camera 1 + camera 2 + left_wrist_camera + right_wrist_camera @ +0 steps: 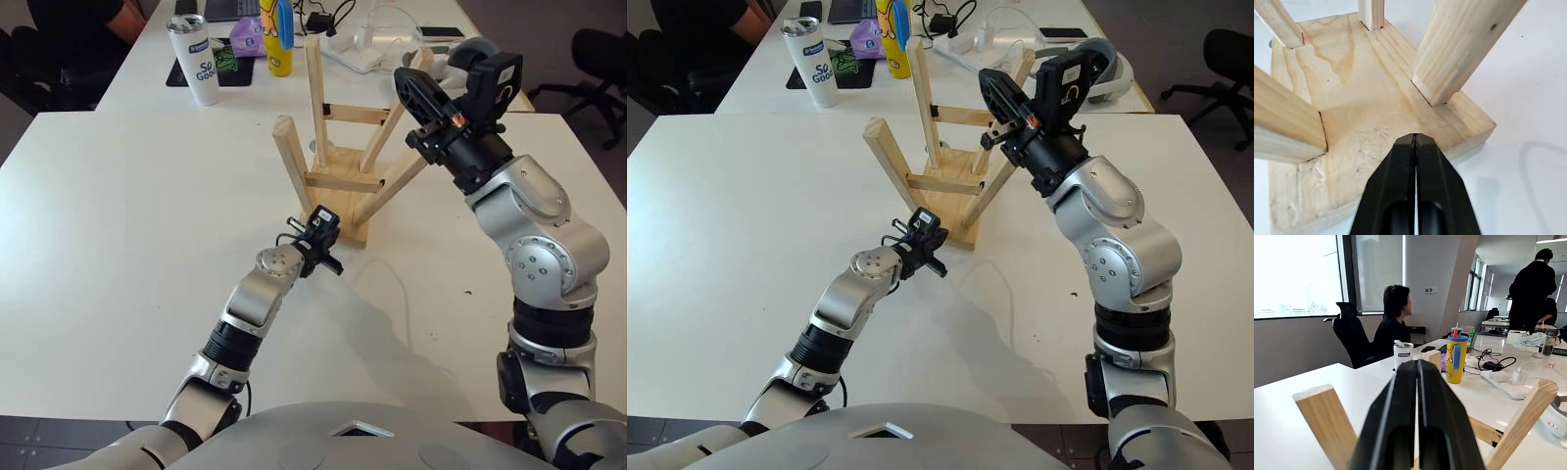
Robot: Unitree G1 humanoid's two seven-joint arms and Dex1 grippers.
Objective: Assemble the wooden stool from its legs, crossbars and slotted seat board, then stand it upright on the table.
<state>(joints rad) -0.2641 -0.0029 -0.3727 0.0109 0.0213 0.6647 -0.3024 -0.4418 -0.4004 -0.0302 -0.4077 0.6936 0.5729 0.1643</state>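
The wooden stool point(345, 182) stands upside down on the white table point(118, 245), its seat board point(1356, 98) flat on the surface and its legs pointing up and outward, joined by crossbars point(343, 182). My left gripper point(328, 257) is shut and empty, low over the table with its tip point(1415, 138) at the seat board's near edge. My right gripper point(406, 82) is shut with nothing in it, held high among the leg tops, right beside the far right leg point(394, 116). In the right wrist view, leg ends point(1322, 421) rise on either side of its fingers point(1400, 421).
On the second table behind stand a white tumbler point(193, 59), a yellow bottle point(279, 39), a white power strip with cables point(358, 44) and a headset point(1097, 59). Bare table stretches left of the stool and in front of it.
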